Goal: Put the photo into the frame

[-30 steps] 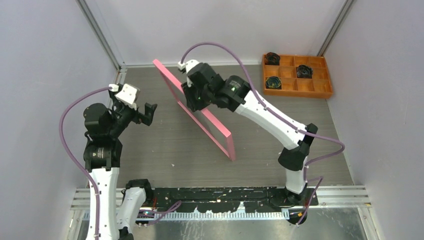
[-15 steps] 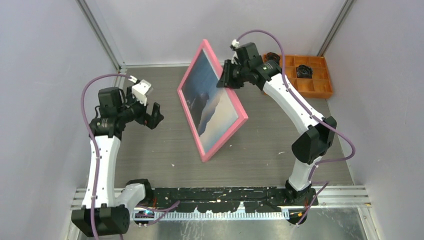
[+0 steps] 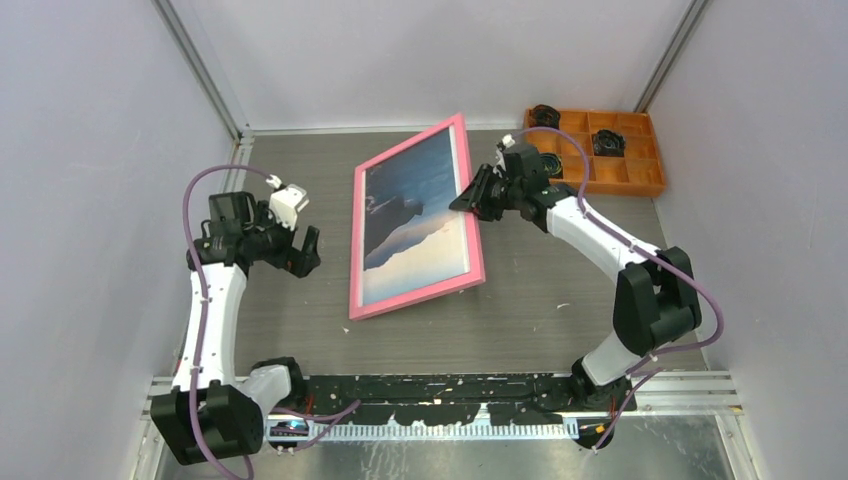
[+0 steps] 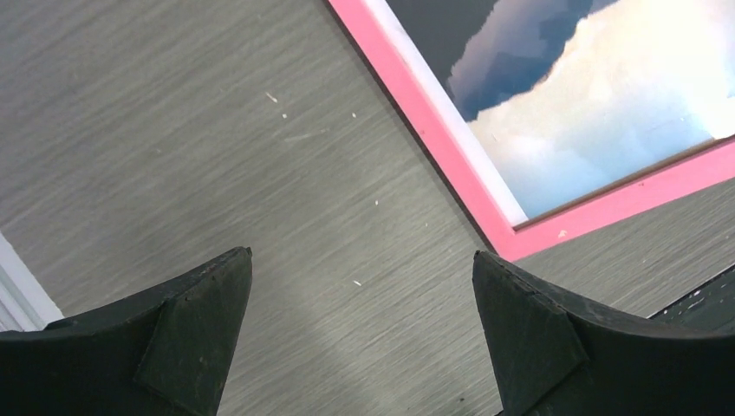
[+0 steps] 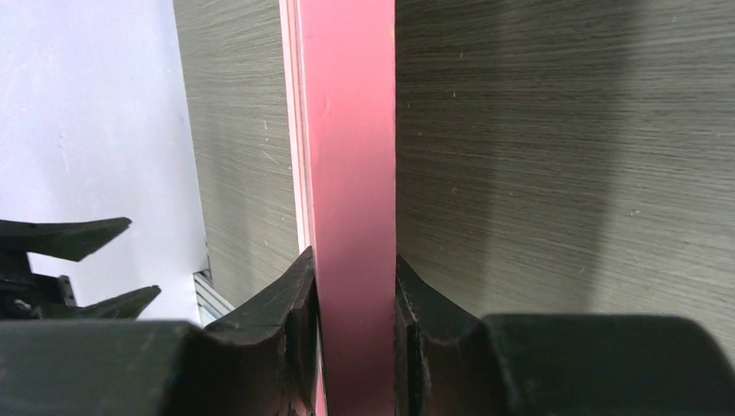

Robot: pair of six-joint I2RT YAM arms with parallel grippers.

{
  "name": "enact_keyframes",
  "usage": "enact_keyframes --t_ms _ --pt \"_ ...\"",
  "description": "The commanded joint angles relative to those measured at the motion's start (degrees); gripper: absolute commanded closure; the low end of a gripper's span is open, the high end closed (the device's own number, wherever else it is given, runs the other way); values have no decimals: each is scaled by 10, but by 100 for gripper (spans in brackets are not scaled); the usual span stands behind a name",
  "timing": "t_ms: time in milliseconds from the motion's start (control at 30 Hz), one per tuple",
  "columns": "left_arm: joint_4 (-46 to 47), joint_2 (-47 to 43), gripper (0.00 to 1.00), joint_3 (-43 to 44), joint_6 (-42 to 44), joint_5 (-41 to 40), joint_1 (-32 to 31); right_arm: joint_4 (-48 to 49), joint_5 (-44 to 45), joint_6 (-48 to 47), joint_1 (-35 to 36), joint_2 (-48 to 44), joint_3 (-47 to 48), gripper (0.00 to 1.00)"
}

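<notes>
Right tool (image 3: 468, 204) pinching edge of one pink frame (image 3: 417, 297), one photo (image 3: 415, 215) inside, left tool (image 4: 361, 254) spread apart

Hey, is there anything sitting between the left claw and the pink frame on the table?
Nothing visible. Only bare table lies between the open left claw and the frame. The photo shows inside the frame, and the right claw grips the frame's right edge.

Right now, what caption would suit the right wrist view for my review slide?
Right claw clamped on the thin edge of the pink frame, seen edge-on with the grey table behind.
</notes>
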Motion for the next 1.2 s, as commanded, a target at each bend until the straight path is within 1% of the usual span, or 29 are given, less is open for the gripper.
enact_keyframes --t_ms 0,133,200,333,467,667,733,767,867,1000,1033,1100,1133,1167 --pt "4 -25 0 -32 37 -9 7 194 -37 50 -3 -16 -79 89" --pt "12 -22 0 -55 55 -32 7 327 -66 84 -5 -1 -140 87" --pt "17 -16 0 -58 54 -46 8 378 -75 98 -6 14 -157 86" --pt "19 -10 0 -60 47 -48 11 436 -85 107 -13 52 -175 84" --pt "37 -17 0 -75 44 -51 13 508 -99 126 -27 86 -208 78" --pt "54 -21 0 -96 38 -49 13 531 -108 112 -43 129 -230 74" --pt "59 -18 0 -100 35 -48 14 540 -109 111 -49 141 -237 72" --pt "61 -17 0 -101 34 -48 14 541 -110 109 -52 145 -240 69" --pt "69 -12 0 -104 30 -48 14 530 -105 95 -59 153 -243 55" --pt "77 -5 0 -105 23 -46 14 497 -96 73 -63 153 -240 50" --pt "78 -4 0 -106 22 -46 14 494 -95 71 -64 153 -241 45" --pt "79 -4 0 -108 21 -45 14 485 -93 64 -66 154 -240 31" --pt "79 -4 0 -108 21 -46 14 479 -90 61 -67 154 -239 11" --pt "78 -4 0 -108 21 -46 14 473 -87 57 -68 153 -239 2"
